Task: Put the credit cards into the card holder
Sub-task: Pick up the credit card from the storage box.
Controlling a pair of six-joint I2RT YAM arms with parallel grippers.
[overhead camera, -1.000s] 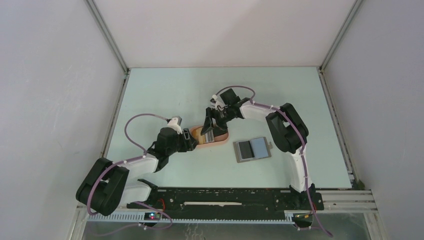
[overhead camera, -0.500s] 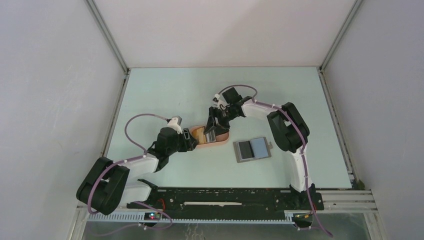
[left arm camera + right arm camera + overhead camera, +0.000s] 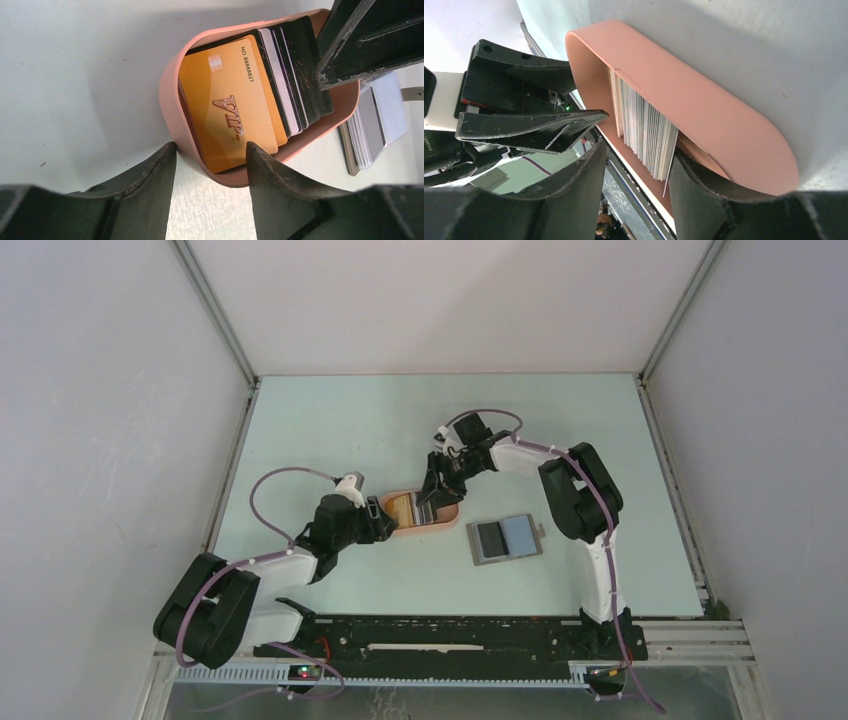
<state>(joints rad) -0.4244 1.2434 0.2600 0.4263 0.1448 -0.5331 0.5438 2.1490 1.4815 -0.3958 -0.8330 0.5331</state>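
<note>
Low, outstretched left arm (image 3: 270, 562), left gripper (image 3: 381, 525) (image 3: 210, 150) part-spread — right arm (image 3: 578, 495) folded inward, right gripper (image 3: 433, 496) (image 3: 636, 146) angled down, fingers apart.

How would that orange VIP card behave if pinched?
The orange VIP card looks thin and flat, so probably light and springy. Its smooth face may slip. Packed against dark cards in the peach tray, it might drag them.

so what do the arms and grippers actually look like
The left arm and right arm have white links with bulky black joints, and a thin purple cable loops along each. The left gripper and right gripper have black, tapered, scuffed fingers.
</note>
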